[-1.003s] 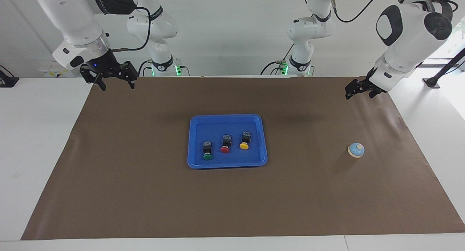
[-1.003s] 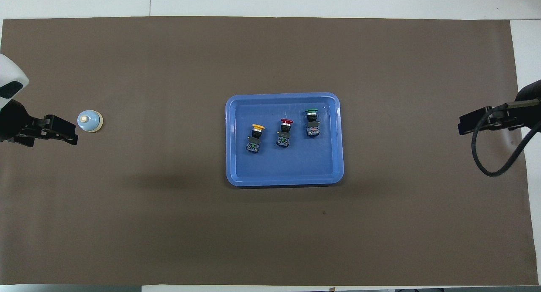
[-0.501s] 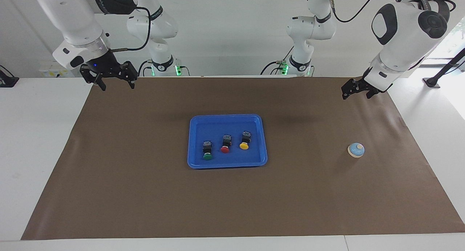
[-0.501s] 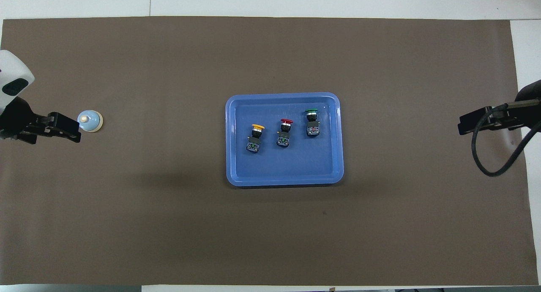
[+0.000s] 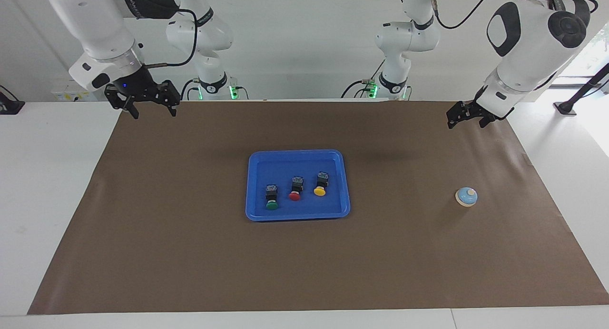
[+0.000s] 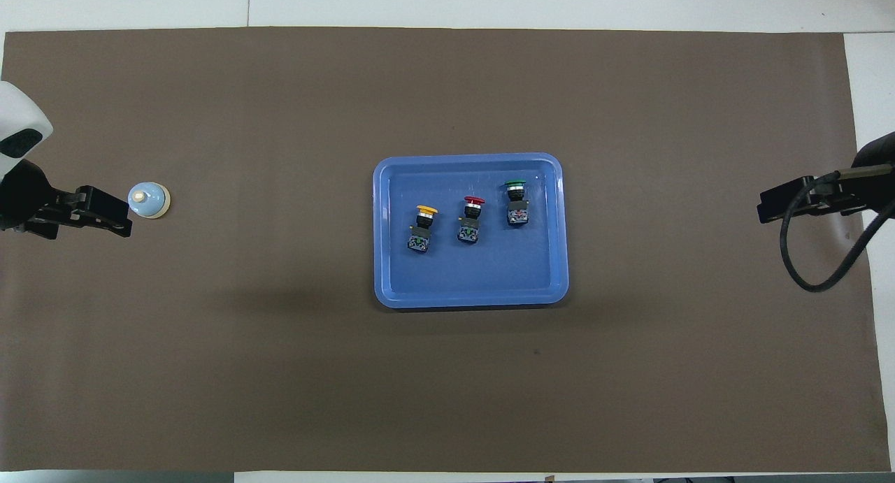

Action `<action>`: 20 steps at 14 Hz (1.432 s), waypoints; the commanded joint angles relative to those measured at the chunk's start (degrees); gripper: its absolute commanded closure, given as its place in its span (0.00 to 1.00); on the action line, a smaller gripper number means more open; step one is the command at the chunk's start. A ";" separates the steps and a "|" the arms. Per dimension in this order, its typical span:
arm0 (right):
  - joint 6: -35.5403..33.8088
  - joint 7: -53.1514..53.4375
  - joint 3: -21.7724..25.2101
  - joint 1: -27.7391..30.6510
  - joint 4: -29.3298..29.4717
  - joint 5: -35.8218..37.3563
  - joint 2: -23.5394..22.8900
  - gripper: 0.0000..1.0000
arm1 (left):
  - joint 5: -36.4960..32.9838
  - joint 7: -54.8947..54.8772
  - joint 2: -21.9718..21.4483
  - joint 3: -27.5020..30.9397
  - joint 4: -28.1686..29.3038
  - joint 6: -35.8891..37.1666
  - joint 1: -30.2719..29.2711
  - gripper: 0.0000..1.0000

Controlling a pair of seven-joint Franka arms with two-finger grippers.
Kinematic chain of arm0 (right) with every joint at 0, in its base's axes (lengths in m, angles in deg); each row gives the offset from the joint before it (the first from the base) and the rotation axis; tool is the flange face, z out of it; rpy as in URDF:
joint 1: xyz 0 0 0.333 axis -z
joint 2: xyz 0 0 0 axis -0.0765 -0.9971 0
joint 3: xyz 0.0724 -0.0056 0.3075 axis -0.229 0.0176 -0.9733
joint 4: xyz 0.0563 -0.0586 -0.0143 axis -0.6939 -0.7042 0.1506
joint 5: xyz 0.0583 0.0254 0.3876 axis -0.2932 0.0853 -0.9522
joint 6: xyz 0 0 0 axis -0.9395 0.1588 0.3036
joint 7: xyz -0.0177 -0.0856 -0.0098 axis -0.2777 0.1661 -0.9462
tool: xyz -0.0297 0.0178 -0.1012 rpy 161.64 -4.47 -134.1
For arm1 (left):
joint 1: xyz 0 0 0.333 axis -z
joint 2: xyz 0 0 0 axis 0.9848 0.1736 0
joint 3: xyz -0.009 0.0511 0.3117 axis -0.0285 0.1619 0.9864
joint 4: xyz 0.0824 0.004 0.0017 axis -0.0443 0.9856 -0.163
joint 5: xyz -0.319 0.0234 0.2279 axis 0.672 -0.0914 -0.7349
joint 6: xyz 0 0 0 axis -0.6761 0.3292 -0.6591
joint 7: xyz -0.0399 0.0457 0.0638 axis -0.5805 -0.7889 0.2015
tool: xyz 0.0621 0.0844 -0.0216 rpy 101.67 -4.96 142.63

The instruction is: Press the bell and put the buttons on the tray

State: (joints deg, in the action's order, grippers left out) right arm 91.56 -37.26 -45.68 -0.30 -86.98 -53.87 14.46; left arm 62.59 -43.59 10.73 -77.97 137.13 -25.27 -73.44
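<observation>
The blue tray [image 5: 297, 153] [image 6: 468, 158] sits mid-mat. Three buttons lie on their sides in it, in a row: green [image 5: 271, 198] [image 6: 516, 203], red [image 5: 295, 188] [image 6: 470, 221] and yellow [image 5: 320, 184] [image 6: 421, 228]. The light-blue bell [image 5: 466, 196] [image 6: 148, 200] stands alone on the mat toward the left arm's end. My left gripper [image 5: 467, 123] hangs open and empty in the air over the middle of the mat's edge at that end, well clear of the bell. My right gripper [image 5: 155, 114] waits open and empty over the middle of the mat's edge at the right arm's end.
A brown mat [image 5: 190, 253] covers most of the white table [image 5: 47, 186]. Only the tray and the bell stand on it. The right arm's cable [image 6: 804, 273] loops down beside its gripper in the overhead view.
The left gripper has drifted a little up and toward the table's middle. The right arm, the bell, the tray and the buttons have not moved.
</observation>
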 commanded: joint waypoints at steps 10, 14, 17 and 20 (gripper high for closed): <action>0.44 -0.35 -0.29 0.48 -1.14 0.52 0.93 0.00 | -0.62 0.51 0.75 -7.69 -2.71 1.36 -7.00 0.00; 0.44 -0.35 -0.29 0.48 -1.14 0.61 0.93 0.00 | -0.54 0.51 0.84 -7.78 -3.69 1.18 -7.00 0.00; 0.44 -0.35 -0.29 0.48 -1.14 0.61 0.93 0.00 | -0.45 0.69 0.92 -7.78 -3.77 0.92 -7.00 0.00; 0.44 -0.35 -0.29 0.48 -1.14 0.52 0.93 0.00 | -0.53 0.69 0.75 -7.78 -3.77 1.01 -7.00 0.00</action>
State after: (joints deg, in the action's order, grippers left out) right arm 91.56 -37.26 -45.68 -0.30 -86.98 -53.87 14.46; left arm 62.59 -43.58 10.84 -84.90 134.76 -25.06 -79.59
